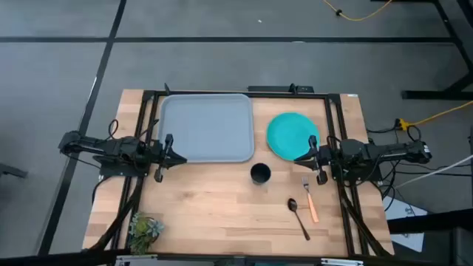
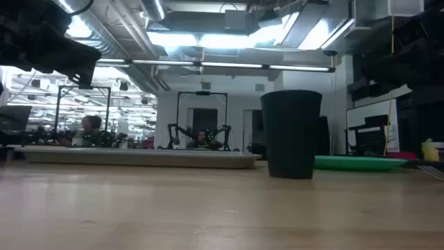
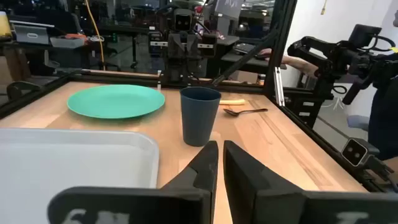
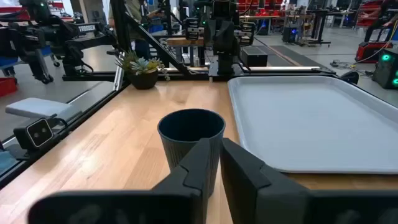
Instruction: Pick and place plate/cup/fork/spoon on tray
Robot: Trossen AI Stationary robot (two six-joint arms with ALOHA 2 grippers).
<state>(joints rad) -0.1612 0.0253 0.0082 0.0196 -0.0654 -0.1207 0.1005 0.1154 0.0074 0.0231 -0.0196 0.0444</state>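
Grey tray bare, nothing yet placed

Teal plate (image 1: 291,135), cup (image 1: 260,174), fork (image 1: 310,202) and spoon (image 1: 298,217) all lie on the bench beside the tray (image 1: 207,127), which holds nothing. Both arms wait at the sides: left gripper (image 1: 168,148) and right gripper (image 1: 313,157), jaws nearly pressed together, holding nothing. Next likely calls for spreading jaws over a first item.

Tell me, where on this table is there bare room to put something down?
The tray is bare all over. A wide strip of bare wood runs from the small plant across to the spoon, in front of the tray. It is crowded on the right, where the plate, cup, spoon and fork lie close together beside the right gripper.
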